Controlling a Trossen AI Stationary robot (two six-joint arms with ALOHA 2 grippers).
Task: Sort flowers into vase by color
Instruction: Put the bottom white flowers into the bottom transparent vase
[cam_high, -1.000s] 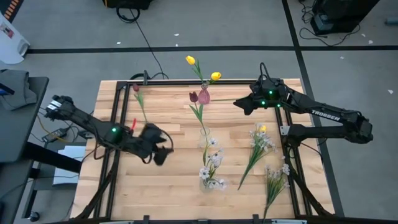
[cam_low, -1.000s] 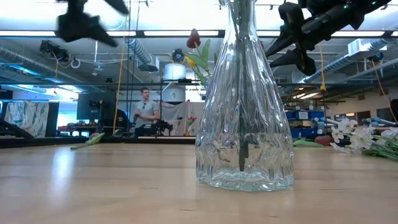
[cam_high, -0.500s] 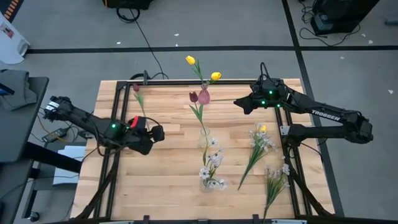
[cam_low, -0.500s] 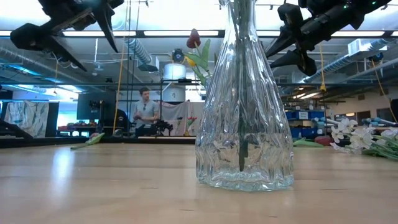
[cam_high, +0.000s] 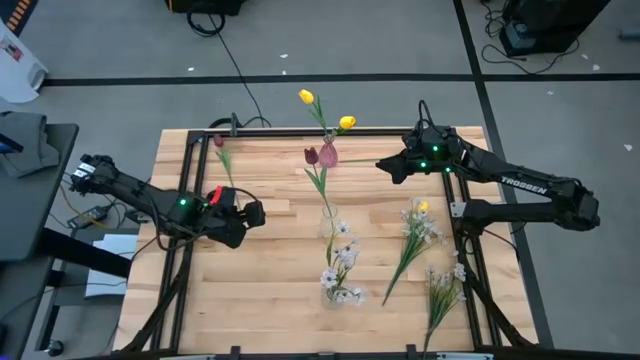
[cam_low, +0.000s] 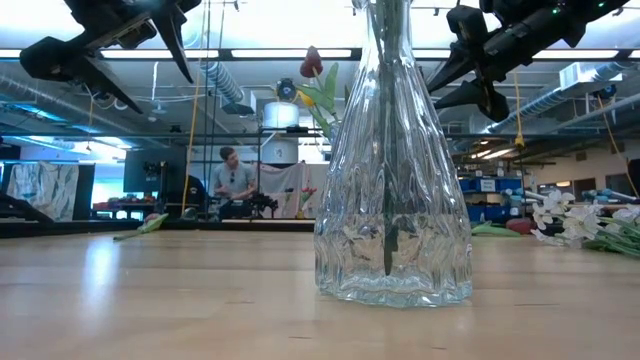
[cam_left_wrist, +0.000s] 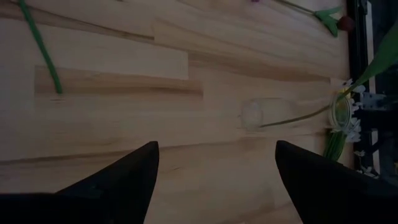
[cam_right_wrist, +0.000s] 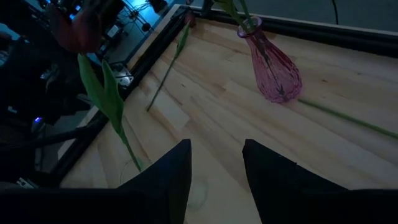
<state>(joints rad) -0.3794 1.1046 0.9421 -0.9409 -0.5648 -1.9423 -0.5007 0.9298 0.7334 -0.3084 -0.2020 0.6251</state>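
- Left gripper (cam_high: 252, 213) hung over the left half of the wooden table (cam_high: 270, 290), jaws spread wide, nothing between them; the left wrist view showed only bare wood in the gap.
- Right gripper (cam_high: 385, 166) hovered near the far right of the table, jaws partly apart. No stem between them in the right wrist view, so it read as released and empty.
- Nearest loose flower to the left jaws: a dark red tulip (cam_high: 222, 158) lying flat on the table, just beyond the gripper toward the far edge. Its bud pointed at the far left corner; its stem ran back toward the gripper.
- The stem's long axis ran roughly front to back across the table. My read: the left arm was the nearer one for that pick, and the jaws would need to straddle the stem crosswise.
- Pink vase (cam_high: 328, 154) stood at far centre with yellow tulips (cam_high: 306, 97) in it.
- Clear vase (cam_high: 330, 222) at mid-table held a dark red tulip (cam_high: 311, 156).
- A second clear vase (cam_high: 333, 292), nearer the front, held white blossoms (cam_high: 343, 255).
- More white sprays (cam_high: 420, 228) lay loose on the right side, closer to the right arm; one yellow bloom (cam_high: 423, 207) showed among them.
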